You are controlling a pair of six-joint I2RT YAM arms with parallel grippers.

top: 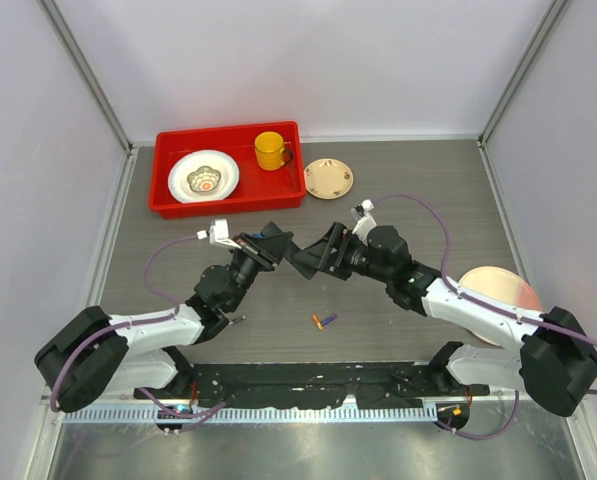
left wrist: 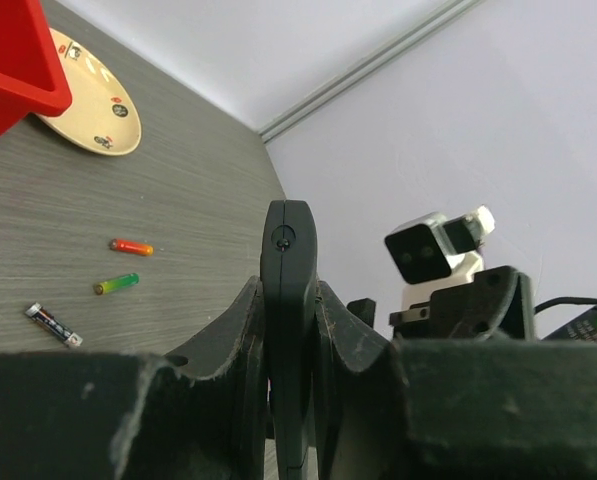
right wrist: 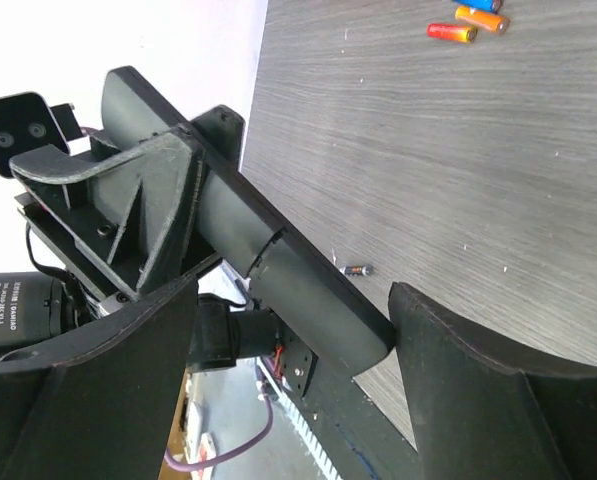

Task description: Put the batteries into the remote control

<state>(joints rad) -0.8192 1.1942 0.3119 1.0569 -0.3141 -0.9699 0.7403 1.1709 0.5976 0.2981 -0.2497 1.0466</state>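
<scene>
A black strip [top: 308,385] ran along the near edge of the grey, wood-grained surface [top: 418,200], between the two arm bases. Just beyond it a few batteries [top: 323,320] lay loose and close together on the surface. Above and past them the two arms met. The left fingers [left wrist: 233,340] were clamped on the remote control [left wrist: 288,250], held edge-on off the surface. The right fingers [right wrist: 498,380] stood wide apart on either side of its end, though whether they touched it could not be told. To the right a pinkish-orange disc [top: 503,290] lay partly under the right arm. At the back stood a red tray [top: 168,205] with a white plate [top: 203,177] and a yellow mug [top: 270,150] in it, and a tan plate [top: 328,178] lay just beside its right end. Pale, plain walls [top: 308,60] closed the surface in on three sides.
</scene>
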